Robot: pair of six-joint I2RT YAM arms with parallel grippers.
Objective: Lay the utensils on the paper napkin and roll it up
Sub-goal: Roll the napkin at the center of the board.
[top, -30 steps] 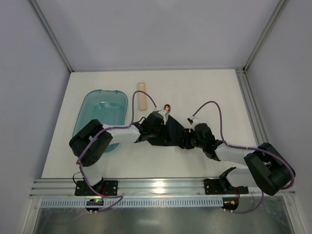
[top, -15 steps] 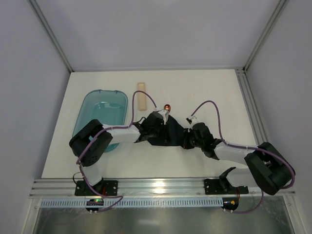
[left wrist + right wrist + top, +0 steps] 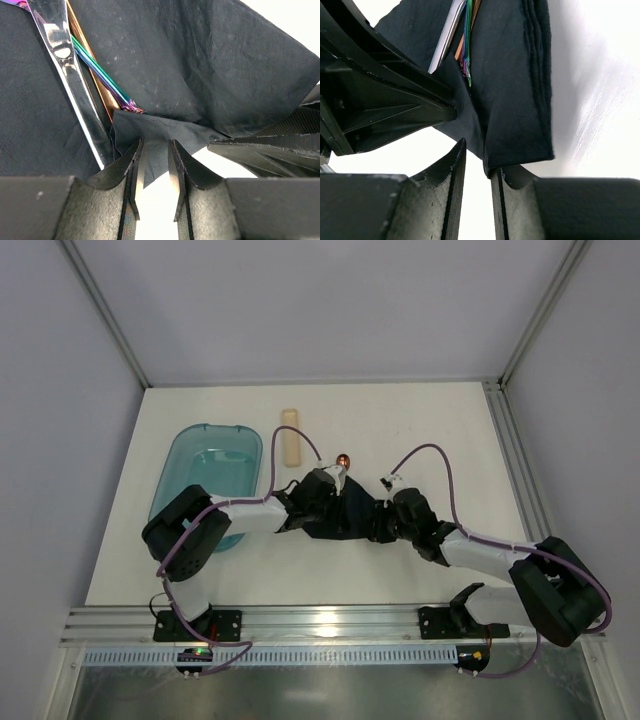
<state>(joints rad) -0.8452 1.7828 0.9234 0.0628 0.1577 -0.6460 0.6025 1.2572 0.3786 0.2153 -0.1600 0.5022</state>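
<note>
On the white table [image 3: 430,430], a dark navy paper napkin [image 3: 210,65] is seen just before left gripper [image 3: 156,145] and right gripper [image 3: 477,157], both narrowly parted.

Nothing readable is showing in any of the three views: no text, label, brand, number or sign is appearing clearly enough to make out.
</note>
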